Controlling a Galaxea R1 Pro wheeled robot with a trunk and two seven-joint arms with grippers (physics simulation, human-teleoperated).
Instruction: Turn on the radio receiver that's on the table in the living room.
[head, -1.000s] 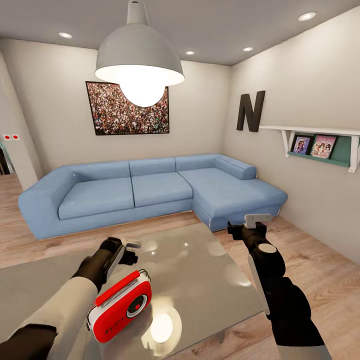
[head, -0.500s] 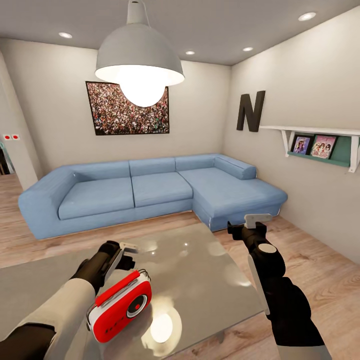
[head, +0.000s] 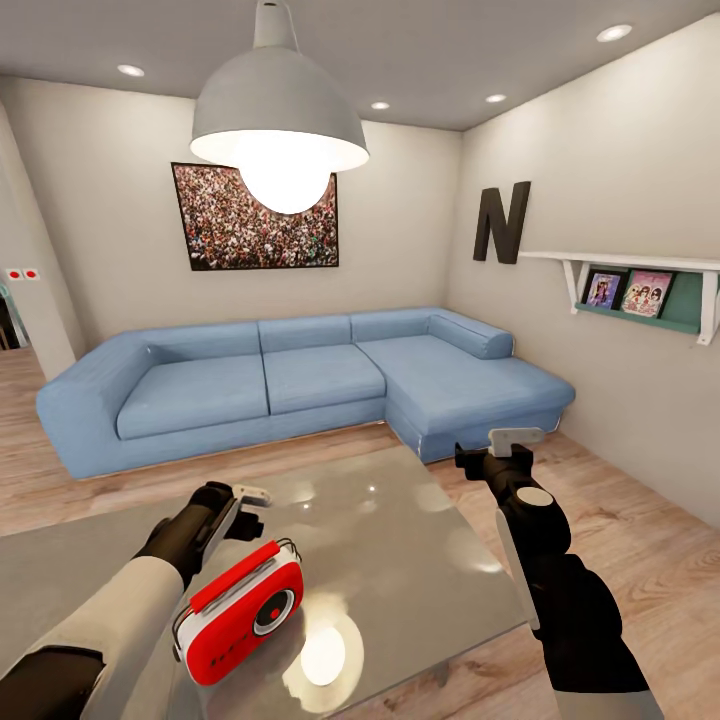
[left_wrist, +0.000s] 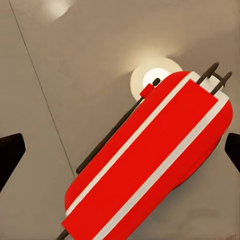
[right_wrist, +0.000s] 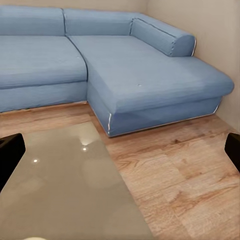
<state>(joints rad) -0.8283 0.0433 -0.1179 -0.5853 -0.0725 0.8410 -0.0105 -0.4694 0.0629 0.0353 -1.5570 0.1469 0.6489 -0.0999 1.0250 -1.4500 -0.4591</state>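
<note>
The red radio receiver (head: 240, 615) with white sides lies tilted on the glossy grey table (head: 420, 560), near its front edge, dial facing the camera. My left gripper (head: 245, 508) hovers just above and behind the radio, open. In the left wrist view the radio receiver (left_wrist: 150, 165) lies directly below, its thin wire handle (left_wrist: 107, 137) alongside, and the left gripper (left_wrist: 120, 152) has its dark fingertips (left_wrist: 10, 155) spread wide on either side. My right gripper (head: 505, 447) is raised over the table's right edge, open and holding nothing. The right gripper (right_wrist: 120, 152) looks out over the table's corner (right_wrist: 65, 185).
A blue L-shaped sofa (head: 300, 380) stands beyond the table. A white pendant lamp (head: 280, 120) hangs overhead. A crowd picture (head: 255, 215), a black letter N (head: 500, 222) and a wall shelf (head: 640, 285) mark the walls. Wood floor (head: 620, 500) runs along the table's right side.
My left gripper has drifted slightly to the left and a little lower above the radio. The right arm and the radio have stayed put.
</note>
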